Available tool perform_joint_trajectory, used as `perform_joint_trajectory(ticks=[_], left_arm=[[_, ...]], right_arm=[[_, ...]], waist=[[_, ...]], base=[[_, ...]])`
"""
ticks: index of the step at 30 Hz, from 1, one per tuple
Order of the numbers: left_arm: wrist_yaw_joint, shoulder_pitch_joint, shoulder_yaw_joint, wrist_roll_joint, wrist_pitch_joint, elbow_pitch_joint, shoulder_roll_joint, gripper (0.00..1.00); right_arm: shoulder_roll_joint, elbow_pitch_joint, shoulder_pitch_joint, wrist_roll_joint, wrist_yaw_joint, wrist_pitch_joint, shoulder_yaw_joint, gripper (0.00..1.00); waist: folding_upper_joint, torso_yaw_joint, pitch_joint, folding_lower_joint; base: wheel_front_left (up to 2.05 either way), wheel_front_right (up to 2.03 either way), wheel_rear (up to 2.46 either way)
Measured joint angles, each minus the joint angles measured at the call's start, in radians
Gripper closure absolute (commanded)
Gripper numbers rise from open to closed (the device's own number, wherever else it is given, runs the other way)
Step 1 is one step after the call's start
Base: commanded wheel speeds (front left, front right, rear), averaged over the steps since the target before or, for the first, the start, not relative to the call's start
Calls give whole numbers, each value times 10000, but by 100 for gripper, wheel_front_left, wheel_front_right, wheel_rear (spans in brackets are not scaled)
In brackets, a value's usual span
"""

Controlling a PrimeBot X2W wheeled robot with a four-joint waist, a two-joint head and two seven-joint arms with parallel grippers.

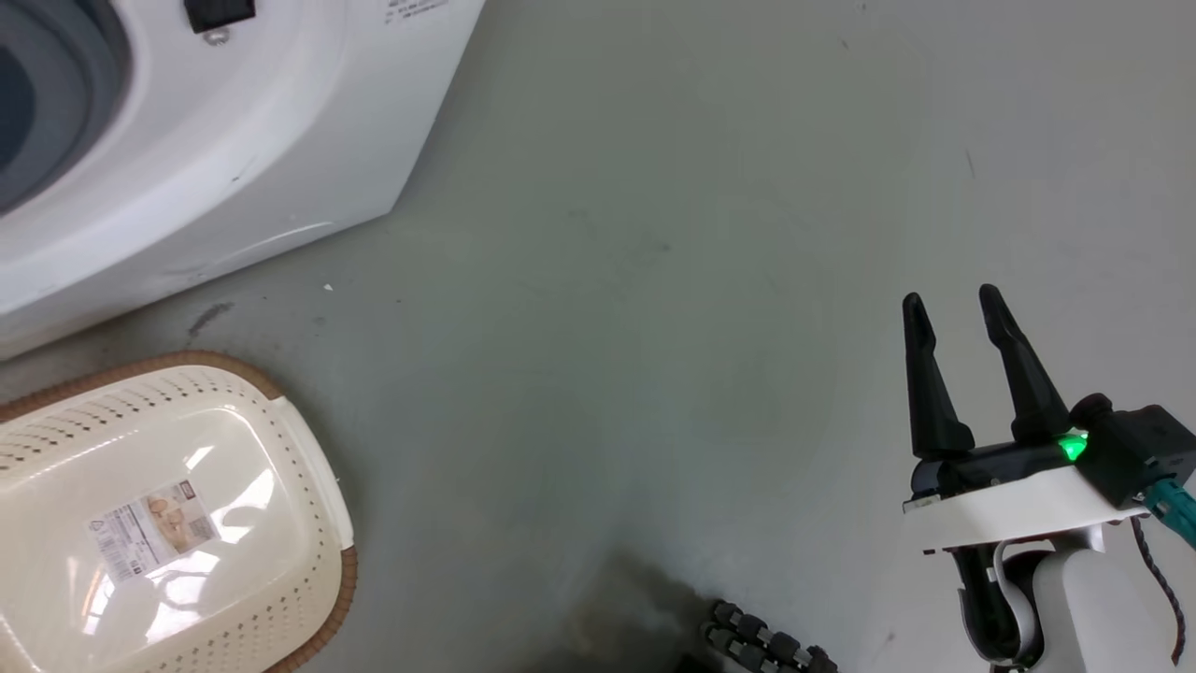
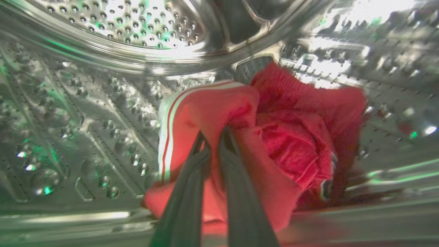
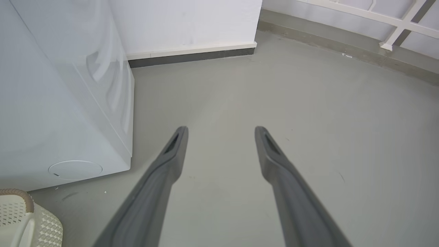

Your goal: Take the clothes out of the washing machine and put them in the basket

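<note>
Left wrist view: looking inside the drum of the washing machine. Perforated steel walls on every side, green glints on the metal.
Clothes: one bright red bundle, centre to right of centre of the frame, lying on the drum's lower wall. White striped trim runs down its left edge.
Left end effector: narrow. The two dark fingers rise from the bottom edge almost together, with their tips sunk in a fold of the red fabric and fabric pinched between them.
Head view: washing machine shows its white front at upper left. Grey door ring sits at the far upper-left corner.
Basket: lower left of the head view, on the floor, near the machine's front but apart from it. Cream perforated sides, brown rim, glossy bottom with a label sticker.
Right end effector: lower right of the head view. Wide, fingers apart and pointing up the frame over bare floor, gripping nothing. Green light lit at its base.
Right wrist view: fingers spread with grey floor between them. The machine's white side panel is at left, a corner of the basket at lower left, and a white wall along the top.
</note>
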Motion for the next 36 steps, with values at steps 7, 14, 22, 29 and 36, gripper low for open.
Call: perform_joint_trajectory(ticks=[7, 14, 22, 29, 36], left_arm=[[251, 841, 472, -869, -2638, 1057, -905, 100], [245, 1719, 784, -1613, -5085, 2343, -1919, 100], [-173, 2274, 652, -2023, -6627, 3214, -2880, 100], [-328, 2600, 270, -2013, -7014, 3235, -3597, 100], [-558, 3073, -109, -1942, -7114, 2589, -4044, 100]], right_arm=[[4, -33, 33, -349, 0, 0, -194, 0], [8, 40, 346, -677, 0, 0, -399, 0], [8, -36, 744, -1049, 0, 35, -669, 0], [10, -307, 1136, -1246, 0, 347, -853, 0], [8, -744, 1614, -1377, 0, 706, -984, 0]], waist=[[0, 290, -755, 0], [0, 642, -1817, 0], [0, 1347, -3025, -3], [0, 2110, -4000, -3], [0, 2808, -4885, -2]], base=[[0, 0, 0], [0, 0, 0], [0, 0, 0], [0, 0, 0], [0, 0, 0]])
